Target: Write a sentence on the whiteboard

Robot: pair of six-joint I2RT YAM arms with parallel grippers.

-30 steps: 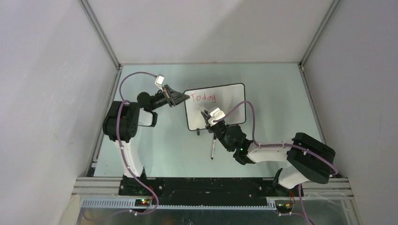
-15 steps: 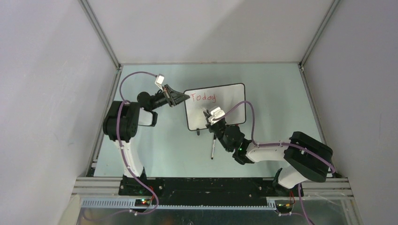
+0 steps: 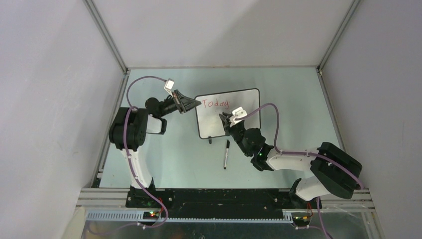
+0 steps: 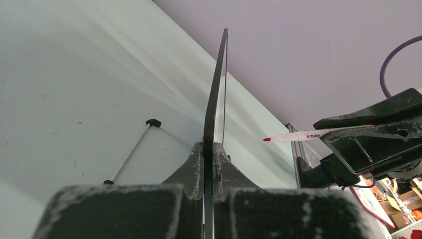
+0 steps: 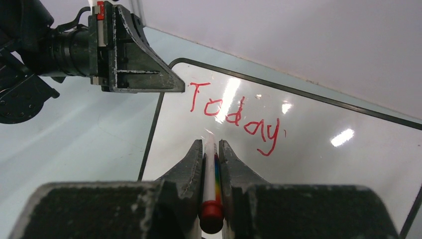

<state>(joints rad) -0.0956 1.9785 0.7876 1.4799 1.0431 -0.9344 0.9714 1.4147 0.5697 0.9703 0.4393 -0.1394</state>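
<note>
So far, the left gripper (image 3: 191,103) is clamped on the left edge of the small black-framed glossy whiteboard (image 3: 245,97), standing mid-table, and the red handwritten sentence (image 3: 216,103) reads only "Today". The right gripper (image 5: 210,144) pinches a white-barrelled red marker (image 5: 210,169), tip near the bare face below that word. Most of the writing looks left to do.

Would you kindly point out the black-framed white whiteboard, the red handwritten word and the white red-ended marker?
black-framed white whiteboard (image 3: 208,123), top view, bare face.
red handwritten word (image 5: 234,117), right wrist view, letter d.
white red-ended marker (image 5: 210,172), right wrist view, barrel.
</note>
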